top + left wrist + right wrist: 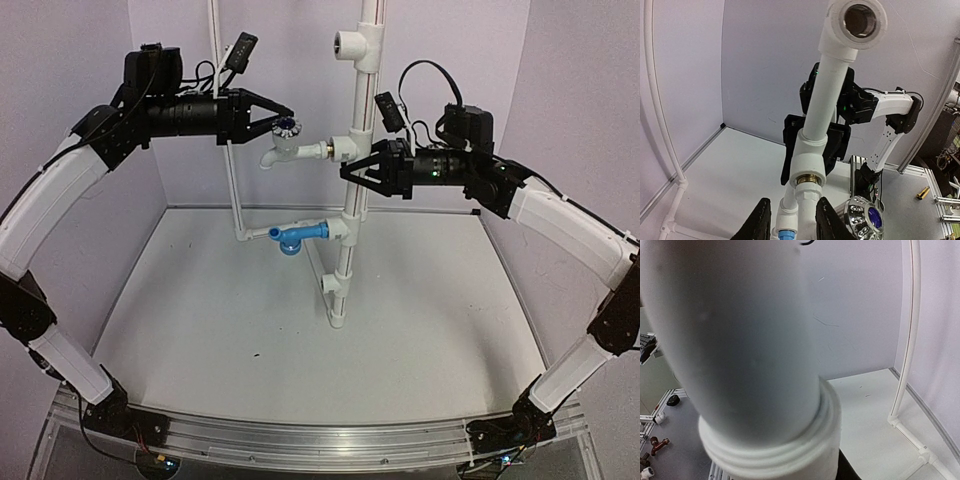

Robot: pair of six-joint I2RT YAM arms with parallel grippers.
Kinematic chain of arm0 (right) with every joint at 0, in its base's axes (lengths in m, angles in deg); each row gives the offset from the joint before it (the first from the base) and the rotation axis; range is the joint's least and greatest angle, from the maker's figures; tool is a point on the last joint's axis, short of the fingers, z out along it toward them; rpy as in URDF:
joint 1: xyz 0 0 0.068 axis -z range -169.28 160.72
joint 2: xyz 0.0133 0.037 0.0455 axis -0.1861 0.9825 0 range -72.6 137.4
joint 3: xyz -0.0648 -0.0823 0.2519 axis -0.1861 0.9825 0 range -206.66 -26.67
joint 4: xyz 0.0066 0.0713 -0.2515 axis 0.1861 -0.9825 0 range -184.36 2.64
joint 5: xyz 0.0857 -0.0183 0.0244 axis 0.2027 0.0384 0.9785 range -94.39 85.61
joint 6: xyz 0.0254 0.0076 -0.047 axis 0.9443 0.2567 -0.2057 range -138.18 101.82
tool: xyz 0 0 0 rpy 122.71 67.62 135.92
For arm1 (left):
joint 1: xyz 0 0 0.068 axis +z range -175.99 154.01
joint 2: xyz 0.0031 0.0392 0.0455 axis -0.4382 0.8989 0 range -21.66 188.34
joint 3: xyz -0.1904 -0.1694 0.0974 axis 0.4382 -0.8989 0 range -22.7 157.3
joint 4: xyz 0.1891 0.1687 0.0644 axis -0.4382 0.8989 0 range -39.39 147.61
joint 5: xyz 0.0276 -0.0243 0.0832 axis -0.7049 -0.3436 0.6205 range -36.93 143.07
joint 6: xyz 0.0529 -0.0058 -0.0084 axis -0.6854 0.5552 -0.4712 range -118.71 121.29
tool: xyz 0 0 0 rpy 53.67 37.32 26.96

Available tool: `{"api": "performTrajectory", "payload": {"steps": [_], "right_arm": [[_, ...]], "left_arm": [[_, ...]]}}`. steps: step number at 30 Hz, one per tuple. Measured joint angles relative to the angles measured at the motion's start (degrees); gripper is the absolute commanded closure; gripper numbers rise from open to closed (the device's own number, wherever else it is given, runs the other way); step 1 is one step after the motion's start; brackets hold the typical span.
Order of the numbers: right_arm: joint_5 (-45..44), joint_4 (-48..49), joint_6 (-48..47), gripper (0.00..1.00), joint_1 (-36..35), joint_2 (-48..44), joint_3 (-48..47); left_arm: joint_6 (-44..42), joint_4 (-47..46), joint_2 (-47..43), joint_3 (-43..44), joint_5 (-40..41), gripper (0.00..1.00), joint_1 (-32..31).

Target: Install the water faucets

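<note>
Left gripper (283, 123): Fingers are spread, and nothing is pinched. In the left wrist view they are seen straddling the body of the white faucet (280, 153). Contact with it cannot be told.
Right gripper (352, 168): Jaws are pressed together on the vertical pipe (347, 250), one finger on each side. The hold is judged to brace the pipe stand against twisting loads.
White faucet: It is seated sideways in the middle fitting (343, 150), spout mouth down, with a brass collar (810, 178) at the joint. Its chrome knob (288, 126) is seen at the left fingertips.
Blue faucet (297, 237): It is mounted in the lower fitting, spout up, apart from both grippers.
Top fitting (357, 45): Its round opening is unoccupied.
Stage: Both faucets are in their sockets; final tightening or release of the white one is judged to be in hand.
Risk: Thread depth cannot be verified.
</note>
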Motion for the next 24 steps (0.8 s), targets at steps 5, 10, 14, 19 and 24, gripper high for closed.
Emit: {"api": "performTrajectory", "payload": {"steps": [5, 10, 14, 19, 24], "right_arm": [[-0.1, 0.0, 0.1, 1.00, 0.0, 0.0, 0.0], [-0.4, 0.0, 0.3, 1.00, 0.0, 0.0, 0.0], [-0.5, 0.1, 0.4, 1.00, 0.0, 0.0, 0.0], [-0.6, 0.2, 0.6, 1.00, 0.0, 0.1, 0.0], [-0.6, 0.3, 0.7, 1.00, 0.0, 0.1, 0.0]], "left_arm": [[-3.2, 0.1, -1.4, -1.2, -2.0, 0.70, -0.1], [-5.2, 1.0, -3.1, -1.7, -3.9, 0.71, -0.3], [-5.6, 2.6, -4.1, -2.4, -5.4, 0.73, -1.0], [-5.8, 4.1, -4.3, -3.1, -6.5, 0.78, -2.9], [-6.7, 6.6, -4.2, -3.3, -6.4, 0.84, -4.7]]}}
